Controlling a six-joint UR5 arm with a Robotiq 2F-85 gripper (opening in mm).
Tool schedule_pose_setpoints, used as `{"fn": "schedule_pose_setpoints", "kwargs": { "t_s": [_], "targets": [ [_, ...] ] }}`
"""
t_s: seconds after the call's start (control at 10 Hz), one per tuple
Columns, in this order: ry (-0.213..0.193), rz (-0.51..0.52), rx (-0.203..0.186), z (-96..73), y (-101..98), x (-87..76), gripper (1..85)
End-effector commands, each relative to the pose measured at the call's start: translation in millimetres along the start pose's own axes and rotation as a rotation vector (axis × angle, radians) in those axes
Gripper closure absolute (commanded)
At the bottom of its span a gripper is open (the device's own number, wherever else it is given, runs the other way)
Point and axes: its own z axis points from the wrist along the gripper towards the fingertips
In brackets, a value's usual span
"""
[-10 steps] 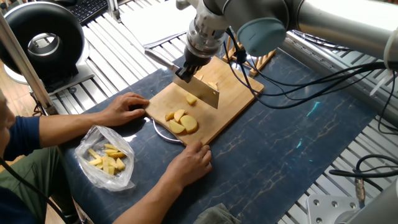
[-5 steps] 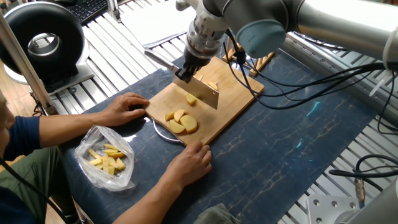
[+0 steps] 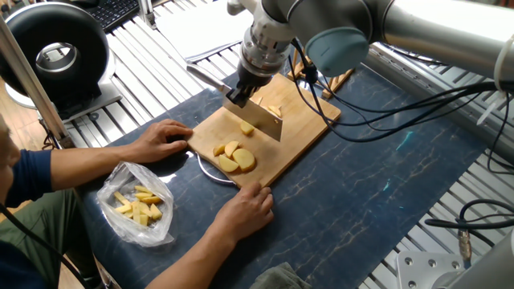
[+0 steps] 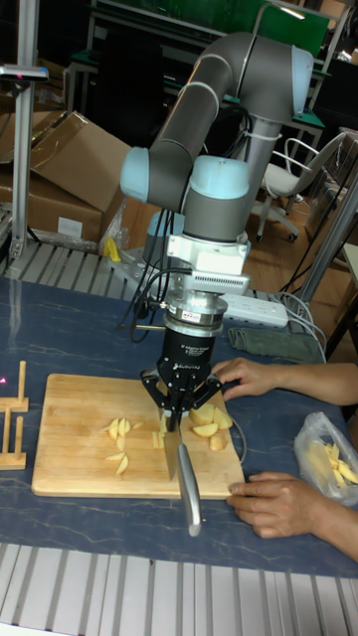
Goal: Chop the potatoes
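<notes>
A wooden cutting board [image 3: 301,132] [image 4: 70,437] lies on the dark blue mat. My gripper [image 3: 239,94] [image 4: 176,415] is shut on a knife [image 3: 262,119] whose blade stands on edge over the board's middle; its metal handle [image 4: 189,489] points away from the blade. One potato chunk [image 3: 246,128] lies right at the blade. Several potato pieces [image 3: 234,157] [image 4: 207,423] sit near the board's front corner, and thin cut slices [image 3: 274,110] [image 4: 118,443] lie on the blade's other side.
A person's hands [image 3: 165,140] [image 3: 245,210] hold the board's corner and edge. A clear plastic bag [image 3: 138,205] [image 4: 328,459] with yellow pieces lies beside them. A wooden rack [image 3: 321,76] [image 4: 12,417] stands behind the board, a black round device [image 3: 56,48] far left.
</notes>
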Motion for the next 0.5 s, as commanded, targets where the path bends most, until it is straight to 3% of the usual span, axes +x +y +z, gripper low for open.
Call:
{"fn": "schedule_pose_setpoints", "kwargs": {
  "t_s": [0.0, 0.4],
  "targets": [
    [-0.01, 0.012, -0.007, 1.0, 0.6, -0.9, 84.7],
    [-0.03, 0.005, -0.008, 8.3, -3.2, 1.4, 84.7]
  ]
}}
